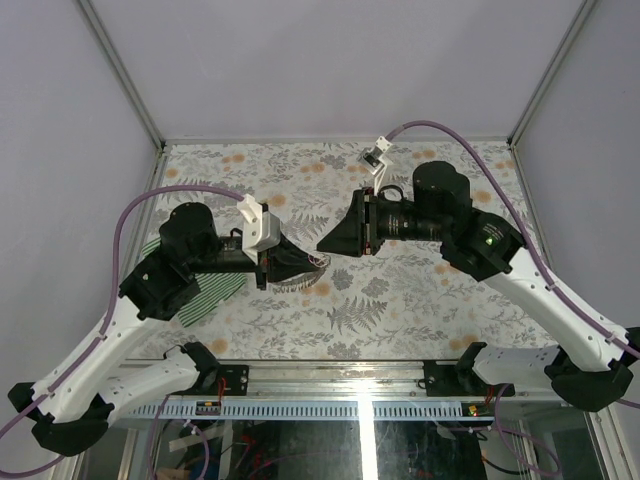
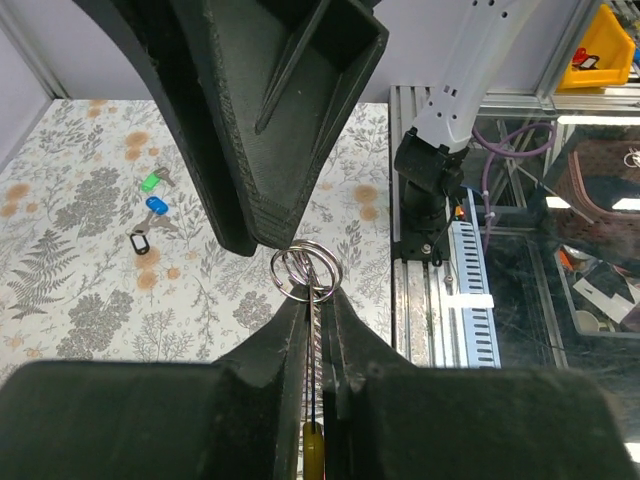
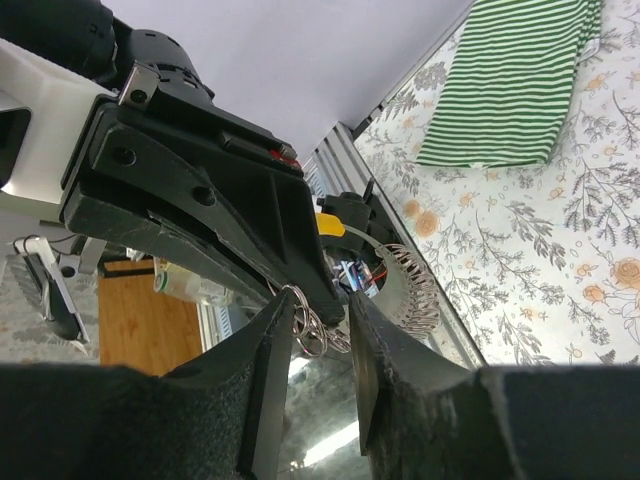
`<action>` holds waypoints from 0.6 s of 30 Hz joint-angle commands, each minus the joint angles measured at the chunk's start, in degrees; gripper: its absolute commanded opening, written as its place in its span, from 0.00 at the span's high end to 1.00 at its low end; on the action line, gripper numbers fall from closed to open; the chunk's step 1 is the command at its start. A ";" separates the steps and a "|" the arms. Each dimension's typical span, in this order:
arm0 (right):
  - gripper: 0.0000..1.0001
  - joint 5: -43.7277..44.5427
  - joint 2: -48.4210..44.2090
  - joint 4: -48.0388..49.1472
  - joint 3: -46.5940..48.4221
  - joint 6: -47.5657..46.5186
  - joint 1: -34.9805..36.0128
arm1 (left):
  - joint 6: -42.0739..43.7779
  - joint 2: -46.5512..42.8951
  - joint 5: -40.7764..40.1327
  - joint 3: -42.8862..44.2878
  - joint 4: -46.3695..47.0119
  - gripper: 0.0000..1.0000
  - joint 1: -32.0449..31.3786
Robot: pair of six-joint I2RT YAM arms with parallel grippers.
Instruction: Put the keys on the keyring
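My left gripper (image 2: 316,300) is shut on the keyring: its silvery split rings (image 2: 306,270) stick out past the fingertips, and the yellow tag (image 2: 313,450) sits deep between the fingers. In the right wrist view the rings (image 3: 316,325) and the coiled chain (image 3: 412,290) hang under the left gripper. My right gripper (image 3: 320,305) is open, its fingertips on either side of the rings. In the top view both grippers meet above mid-table, left (image 1: 298,263) and right (image 1: 323,243). The green key (image 2: 150,182) and the blue key (image 2: 157,205) lie on the table, hidden in the top view.
A small black tag (image 2: 140,243) lies beside the keys. The green-and-white striped cloth (image 1: 215,290) lies at the left under my left arm; it also shows in the right wrist view (image 3: 510,80). The right arm's base (image 2: 430,170) and the metal rail (image 2: 440,300) line the near edge.
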 commanded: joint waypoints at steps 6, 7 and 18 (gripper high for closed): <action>0.68 -7.01 1.12 5.16 0.86 1.82 -0.37 | 1.78 0.15 3.52 2.39 -0.78 1.00 -0.19; 0.69 -7.30 1.10 5.66 0.74 2.04 -0.37 | 1.75 0.29 3.57 2.40 -0.78 1.00 -0.13; 0.68 -9.09 1.95 4.84 -0.07 1.57 -0.38 | 1.69 0.32 3.52 2.77 -0.86 1.00 -0.12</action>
